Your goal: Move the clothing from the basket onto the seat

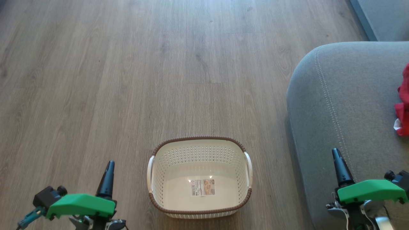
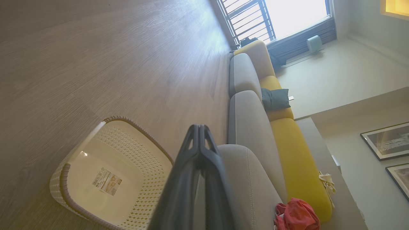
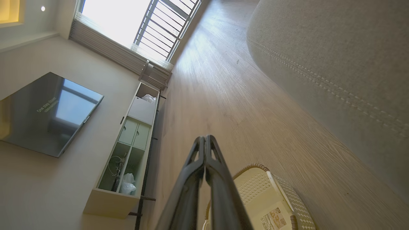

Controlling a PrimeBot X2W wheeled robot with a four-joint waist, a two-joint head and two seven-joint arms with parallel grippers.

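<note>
One barcode sticker (image 1: 203, 187) inside basket (image 1: 198, 138)

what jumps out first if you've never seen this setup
The cream basket sits empty on the wooden floor, dead centre. Red clothing lies on the grey seat at the far right. The left gripper and right gripper flank the basket, jaws shut.

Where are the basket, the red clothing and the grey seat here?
basket (image 1: 198, 138): head view, far brown rim.
red clothing (image 1: 403, 110): head view, fabric at the right edge.
grey seat (image 1: 351, 95): head view, bare cushion top.
</note>
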